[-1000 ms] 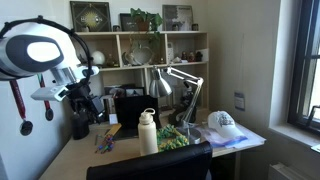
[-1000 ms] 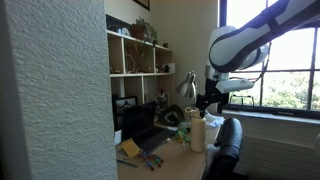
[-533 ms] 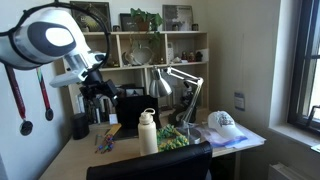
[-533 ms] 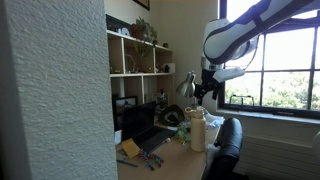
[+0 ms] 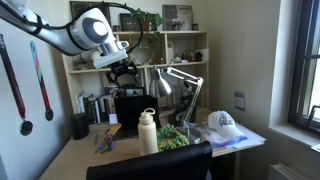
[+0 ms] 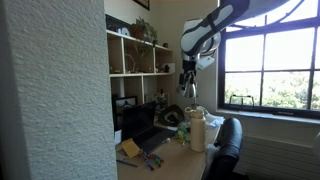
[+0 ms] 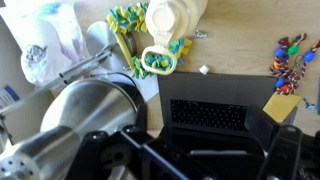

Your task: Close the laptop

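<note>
Currently, the laptop [image 5: 130, 108] is set open on the wooden desk [image 5: 75, 155], with its lid raised roughly upright and its dark screen turned toward the chair back [image 5: 150, 166]. The gripper [image 5: 123, 73] is positioned in the air above the top edge of the laptop's lid and appears clear of it. In the wrist view, the laptop's keyboard deck is seen between the two dark fingers [image 7: 288, 152], which are spread wide, so the jaws are read as apart, and nothing is gripped between them. A white water bottle [image 5: 148, 132] is stood upright just in front of the laptop, on the chair side. A silver desk lamp [image 5: 186, 80] is placed beside the laptop, and its shade [image 7: 92, 112] is shown close to the keyboard's edge in the wrist view. A yellow note [image 7: 281, 106] is laid at the laptop's opposite edge; whether it touches the laptop cannot be told.
</note>
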Robot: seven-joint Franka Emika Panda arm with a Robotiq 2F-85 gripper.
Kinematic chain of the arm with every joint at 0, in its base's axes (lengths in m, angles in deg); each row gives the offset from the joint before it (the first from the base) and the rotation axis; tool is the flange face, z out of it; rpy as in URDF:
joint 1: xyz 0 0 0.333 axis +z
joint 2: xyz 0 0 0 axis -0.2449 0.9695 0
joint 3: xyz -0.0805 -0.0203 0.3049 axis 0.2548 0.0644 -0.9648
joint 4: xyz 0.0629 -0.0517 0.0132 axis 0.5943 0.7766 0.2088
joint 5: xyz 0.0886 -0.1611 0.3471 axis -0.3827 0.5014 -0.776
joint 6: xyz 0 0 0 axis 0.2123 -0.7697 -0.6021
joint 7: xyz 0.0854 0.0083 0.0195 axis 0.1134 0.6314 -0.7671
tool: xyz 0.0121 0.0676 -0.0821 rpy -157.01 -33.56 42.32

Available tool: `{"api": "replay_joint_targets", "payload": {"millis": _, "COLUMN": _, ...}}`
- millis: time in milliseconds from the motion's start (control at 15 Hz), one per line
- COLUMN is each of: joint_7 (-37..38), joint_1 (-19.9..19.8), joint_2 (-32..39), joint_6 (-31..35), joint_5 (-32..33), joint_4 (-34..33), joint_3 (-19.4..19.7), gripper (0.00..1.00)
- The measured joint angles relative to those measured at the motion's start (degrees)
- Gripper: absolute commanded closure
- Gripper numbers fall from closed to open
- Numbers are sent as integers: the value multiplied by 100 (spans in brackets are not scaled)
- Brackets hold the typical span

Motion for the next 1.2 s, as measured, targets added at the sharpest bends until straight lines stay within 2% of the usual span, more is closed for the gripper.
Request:
{"api": "replay_joint_targets", "payload": {"millis": 467, "joint_7": -1418, "joint_1": 333, "joint_2": 2204, "joint_6": 9, "joint_5": -232, "joint_4": -2432, "joint_3": -193, "gripper": 0}}
{"api": "replay_joint_targets", "payload": {"millis": 933, "joint_7": -1868, "joint_1": 485, "joint_2": 4185, "joint_6": 9, "joint_5": -238, "joint_4": -4686, "joint_3": -493, "gripper": 0}}
{"api": "replay_joint_targets", "payload": {"millis": 1200, "joint_7": -2469, "joint_1": 561, "joint_2": 5093, "joint_6": -58, "joint_5": -242, "joint_4": -5874, "joint_3": -615, "gripper": 0}}
